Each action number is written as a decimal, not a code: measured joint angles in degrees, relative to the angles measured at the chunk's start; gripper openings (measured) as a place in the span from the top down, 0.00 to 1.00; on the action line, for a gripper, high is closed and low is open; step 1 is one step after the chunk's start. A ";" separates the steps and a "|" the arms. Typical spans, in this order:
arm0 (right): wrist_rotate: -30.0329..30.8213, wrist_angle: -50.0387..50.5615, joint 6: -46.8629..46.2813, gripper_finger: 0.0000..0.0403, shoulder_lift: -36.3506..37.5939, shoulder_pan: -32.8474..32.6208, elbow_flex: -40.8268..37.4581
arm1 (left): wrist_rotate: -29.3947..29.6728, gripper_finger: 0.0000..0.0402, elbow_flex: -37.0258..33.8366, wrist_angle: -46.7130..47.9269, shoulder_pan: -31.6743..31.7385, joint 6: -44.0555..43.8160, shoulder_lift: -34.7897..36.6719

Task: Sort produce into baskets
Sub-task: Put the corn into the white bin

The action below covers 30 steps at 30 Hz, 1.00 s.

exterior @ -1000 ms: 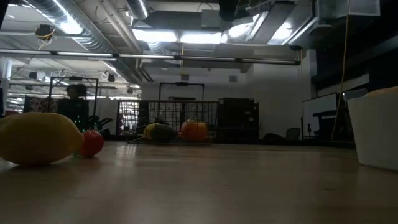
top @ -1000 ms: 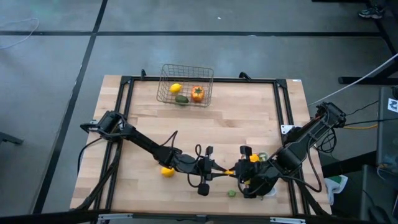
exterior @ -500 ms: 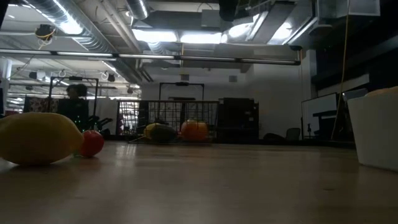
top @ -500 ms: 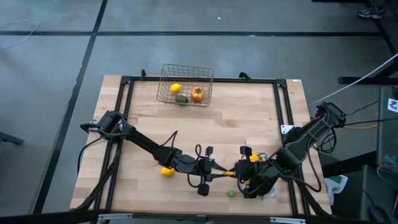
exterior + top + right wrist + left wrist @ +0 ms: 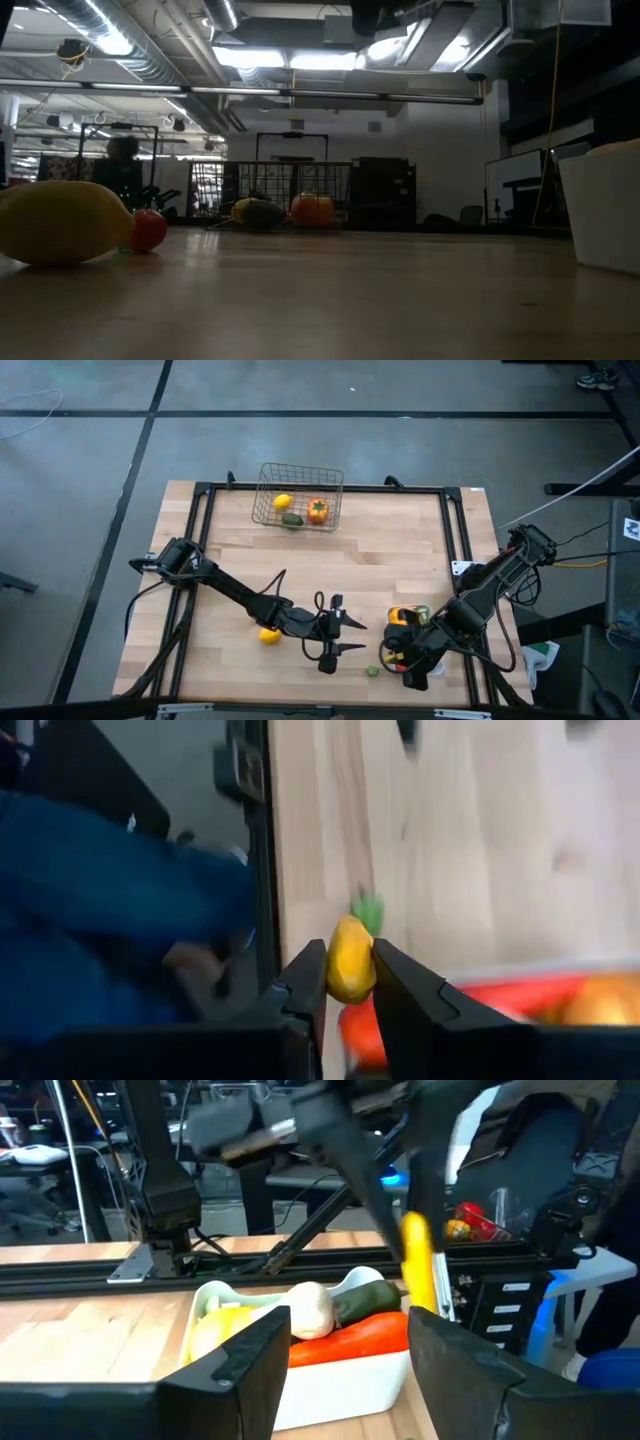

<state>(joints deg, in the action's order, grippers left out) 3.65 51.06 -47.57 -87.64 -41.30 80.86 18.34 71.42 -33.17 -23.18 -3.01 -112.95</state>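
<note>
My right gripper (image 5: 395,654) is shut on a small yellow piece of produce (image 5: 350,960) high above the table, next to the white tray (image 5: 330,1380). The tray holds a white garlic (image 5: 310,1310), a green cucumber (image 5: 365,1300), an orange carrot (image 5: 350,1338) and a yellow piece (image 5: 225,1325). My left gripper (image 5: 350,634) is open and empty, level above the table, pointing at the tray. The wire basket (image 5: 298,498) at the far edge holds a lemon (image 5: 282,502), a green piece (image 5: 292,520) and an orange tomato (image 5: 317,511). My right gripper pinches the yellow piece by its two opposite sides (image 5: 336,964) between its two fingers. The fingers slant down toward the table. The piece is lifted clear of the table and sticks out beyond the fingertips; it also shows in the left wrist view (image 5: 415,1265).
A lemon (image 5: 268,635) lies on the table beside my left arm, and shows large in the low view (image 5: 60,222) with a small red piece (image 5: 147,230) behind it. A small green piece (image 5: 372,670) lies near the front edge. A black frame (image 5: 200,510) borders the table.
My right gripper has drawn back from my left gripper toward the table's right and near edge, taking the yellow piece with it. The piece, which spanned the gap between the two grippers, is now clear of my left gripper.
</note>
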 joint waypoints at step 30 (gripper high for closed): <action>-3.10 19.12 -35.19 0.83 -4.72 -16.56 0.00 | -0.21 0.50 0.00 2.56 0.09 -1.38 0.00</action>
<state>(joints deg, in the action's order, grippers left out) 0.55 70.17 -82.76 -92.36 -57.86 80.86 18.13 71.42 -30.61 -23.09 -4.38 -112.95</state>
